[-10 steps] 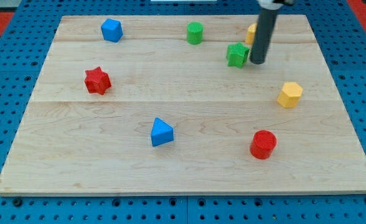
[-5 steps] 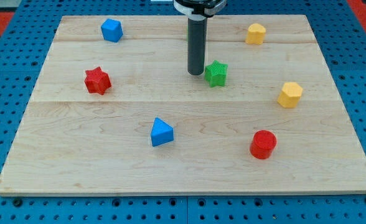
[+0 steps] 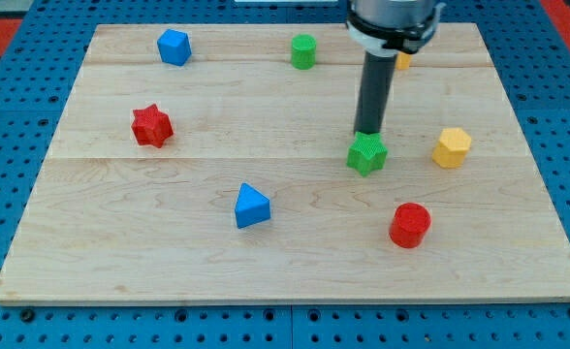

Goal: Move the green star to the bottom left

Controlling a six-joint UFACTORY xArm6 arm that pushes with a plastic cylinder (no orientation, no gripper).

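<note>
The green star [image 3: 366, 154] lies on the wooden board [image 3: 169, 252], right of the middle. My tip [image 3: 368, 132] stands just above the star in the view, touching or nearly touching its top edge. The dark rod rises from there toward the view's top. The board's bottom left corner is far from the star, past the blue triangular block [image 3: 251, 206].
A red star [image 3: 151, 126] sits at the left, a blue block [image 3: 174, 47] at the top left, a green cylinder [image 3: 303, 50] at the top. A yellow block [image 3: 451, 147] lies right of the green star. Another yellow block [image 3: 402, 61] is mostly hidden behind the rod. A red cylinder [image 3: 410, 225] sits at the lower right.
My tip has moved from the star's left side to its top side. The green star has slid down and to the right.
</note>
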